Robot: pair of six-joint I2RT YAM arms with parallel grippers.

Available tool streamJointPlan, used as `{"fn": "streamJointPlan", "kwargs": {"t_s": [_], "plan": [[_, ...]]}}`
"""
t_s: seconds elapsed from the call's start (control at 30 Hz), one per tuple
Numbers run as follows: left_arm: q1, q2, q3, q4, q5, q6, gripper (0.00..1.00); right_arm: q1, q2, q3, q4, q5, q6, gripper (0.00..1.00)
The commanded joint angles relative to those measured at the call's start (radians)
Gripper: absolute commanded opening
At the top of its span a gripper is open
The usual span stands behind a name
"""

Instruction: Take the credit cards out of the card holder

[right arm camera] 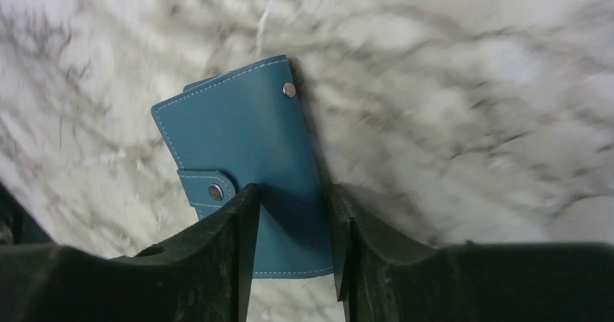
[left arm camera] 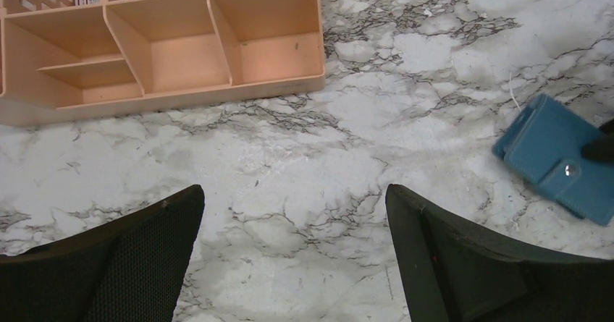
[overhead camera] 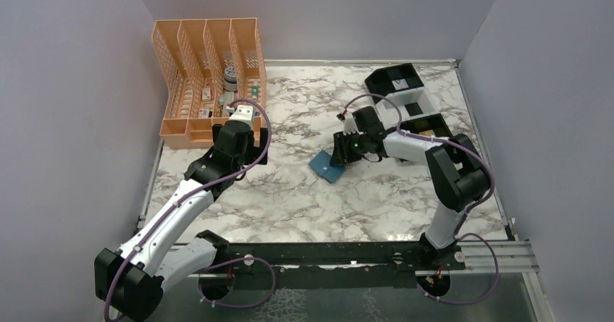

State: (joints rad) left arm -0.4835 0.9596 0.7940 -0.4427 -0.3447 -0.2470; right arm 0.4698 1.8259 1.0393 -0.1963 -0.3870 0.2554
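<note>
Lying folded on the marble desk (overhead camera: 304, 199) near its middle, the teal card holder (right arm camera: 239, 141) has one end between the fingers of the right end effector (right arm camera: 289, 192). The fingers stand narrowly apart, and I cannot tell whether they pinch it. The left end effector (left arm camera: 293, 192) hangs released, jaws wide, near the orange desk organizer (left arm camera: 181, 54).

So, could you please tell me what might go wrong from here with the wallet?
1. The right claw straddles only one end of the wallet; lifted, it could pivot or slip out.
2. The snap tab looks fastened; a one-handed tug at it may just drag the wallet across the table.
3. The left claw hangs open, away by the orange organizer, so nothing braces the wallet.
</note>
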Motion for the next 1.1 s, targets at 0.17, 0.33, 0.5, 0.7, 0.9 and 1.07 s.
{"fn": "streamJointPlan", "kwargs": {"t_s": [0.17,0.33,0.5,0.7,0.9,1.07], "plan": [[0.006,0.023,0.016,-0.004,0.06,0.001,0.99,0.059,-0.262,-0.1,-0.072,0.252,0.058,0.68],[0.006,0.021,0.014,-0.005,0.049,0.006,0.99,0.054,-0.336,0.0,-0.089,0.675,0.156,0.88],[0.006,0.017,0.013,-0.004,0.039,0.009,0.99,0.012,-0.296,0.096,-0.068,0.93,0.276,0.91],[0.006,0.02,0.013,-0.009,0.026,0.011,0.99,-0.077,-0.119,0.302,-0.154,0.966,0.388,0.83],[0.006,0.023,0.013,-0.011,0.027,0.011,0.99,-0.177,0.05,0.478,-0.276,0.899,0.496,0.78],[0.006,0.029,0.016,-0.013,0.029,0.014,0.99,-0.204,0.126,0.54,-0.295,0.886,0.527,0.73]]}}
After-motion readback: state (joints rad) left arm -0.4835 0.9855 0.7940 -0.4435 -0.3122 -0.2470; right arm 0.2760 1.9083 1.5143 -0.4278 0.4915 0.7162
